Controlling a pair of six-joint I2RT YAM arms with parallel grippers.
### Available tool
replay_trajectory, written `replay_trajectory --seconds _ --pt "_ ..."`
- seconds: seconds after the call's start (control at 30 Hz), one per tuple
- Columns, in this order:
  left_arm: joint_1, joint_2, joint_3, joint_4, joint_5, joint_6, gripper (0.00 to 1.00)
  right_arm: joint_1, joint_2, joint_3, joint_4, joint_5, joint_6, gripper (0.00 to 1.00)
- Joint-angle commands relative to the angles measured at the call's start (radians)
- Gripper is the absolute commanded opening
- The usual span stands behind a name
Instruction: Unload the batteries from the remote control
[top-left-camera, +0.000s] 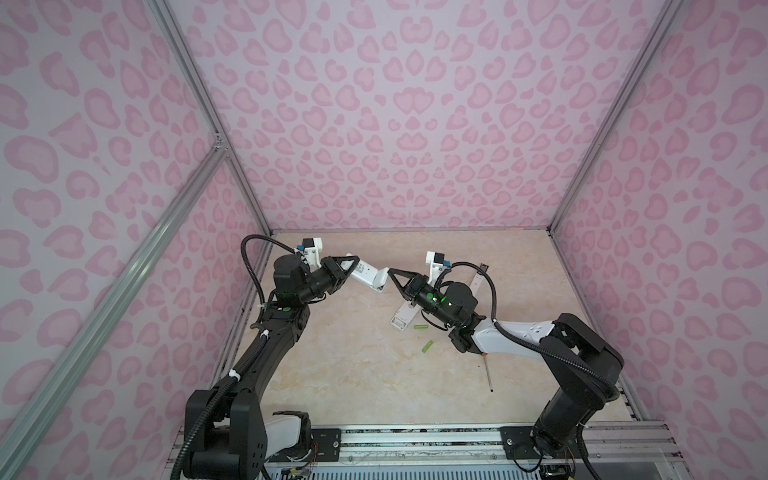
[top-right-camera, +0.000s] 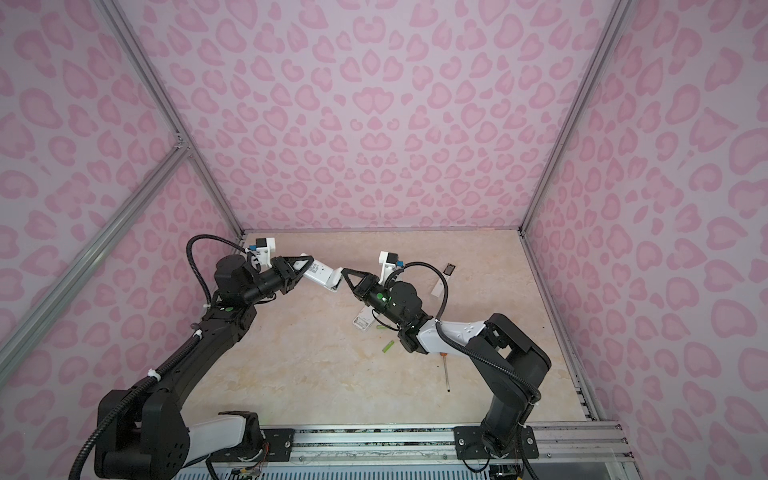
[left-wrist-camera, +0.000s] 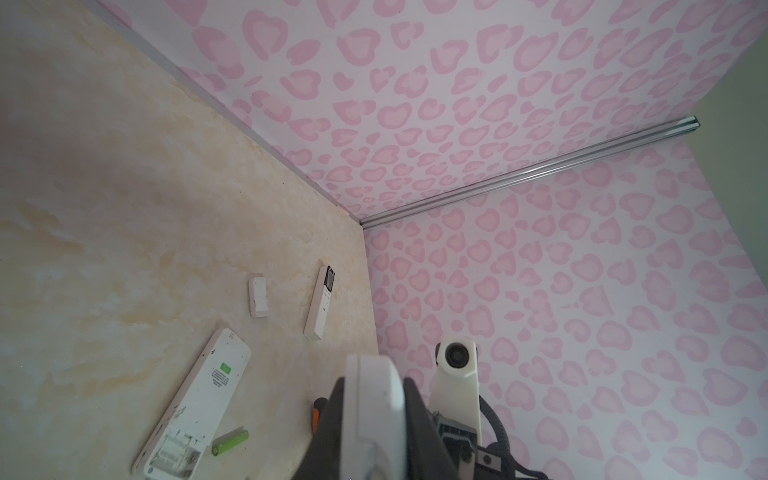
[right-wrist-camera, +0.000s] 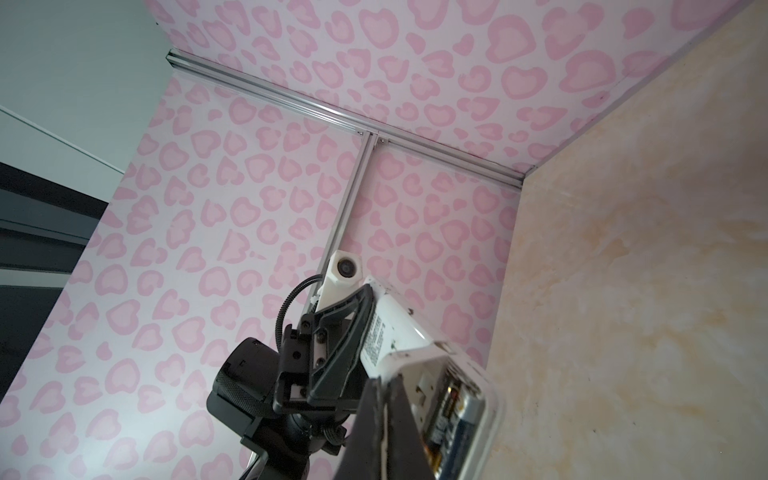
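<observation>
Inside, dark gold-ended batteries (right-wrist-camera: 455, 415) within the white remote (right-wrist-camera: 395, 328).

3 white plastic remote controls: the raised remote (top-left-camera: 368, 276), the broad remote (left-wrist-camera: 199, 399) lying back-up, and the slim remote (left-wrist-camera: 319, 303) with a dark screen. 2 lime-green cylindrical batteries (top-left-camera: 420, 327) (top-left-camera: 427, 346) lying loose. Dark gold-ended batteries (right-wrist-camera: 453, 419) inside the raised remote: number unclear. 1 small white rectangular cover (left-wrist-camera: 257, 297). 1 orange-handled screwdriver (top-right-camera: 446, 374).
</observation>
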Motion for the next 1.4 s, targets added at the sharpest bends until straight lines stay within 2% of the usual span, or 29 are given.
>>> replay_trajectory --seconds 0.0,0.73,1.37 --pt "0.001 0.0 0.015 0.063 0.098 -0.018 0.04 -0.001 -0.002 -0.002 -0.026 -0.015 -0.035 0.0" --pt "0.022 -0.011 0.0 0.059 0.109 -0.006 0.04 -0.001 -0.044 0.009 -0.027 -0.04 -0.071 0.0" --pt "0.028 0.016 -0.019 0.061 0.118 0.012 0.04 0.001 -0.094 -0.008 -0.111 -0.023 -0.134 0.0"
